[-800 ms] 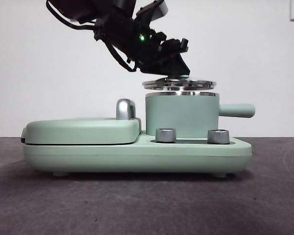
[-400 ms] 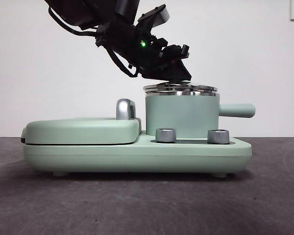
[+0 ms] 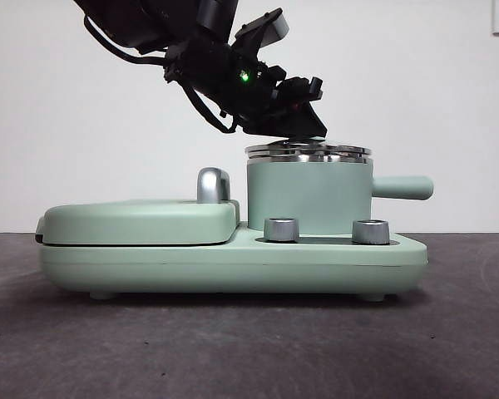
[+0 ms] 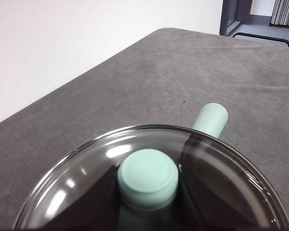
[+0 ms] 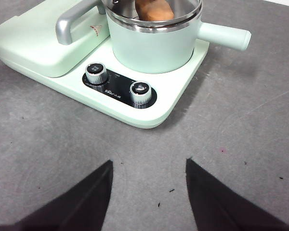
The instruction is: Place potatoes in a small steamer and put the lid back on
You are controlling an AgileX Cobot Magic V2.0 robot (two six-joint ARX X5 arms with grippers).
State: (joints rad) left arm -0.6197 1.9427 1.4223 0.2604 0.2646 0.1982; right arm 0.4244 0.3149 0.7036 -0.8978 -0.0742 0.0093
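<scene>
The small steamer [image 3: 308, 195] stands on the right of a mint-green cooker base, its stubby handle [image 3: 403, 187] pointing right. The glass lid [image 3: 308, 151] lies flat on its steel rim. My left gripper [image 3: 303, 129] comes down from the upper left and is shut on the lid's mint-green knob [image 4: 148, 175], one jaw on each side. The potato [image 5: 154, 9] shows brown-orange inside the steamer [image 5: 154, 43] in the right wrist view. My right gripper [image 5: 149, 192] is open and empty, well above the table in front of the cooker.
The flat griddle with its closed cover [image 3: 137, 220] and steel handle [image 3: 212, 184] fills the left of the base [image 3: 233, 266]. Two steel dials [image 3: 281, 229] [image 3: 370, 231] sit in front of the steamer. Dark grey table [image 5: 241, 144] lies all around.
The lid has come down from a slight tilt just above the steamer and now rests flat on its rim. My left gripper lowered with it.
</scene>
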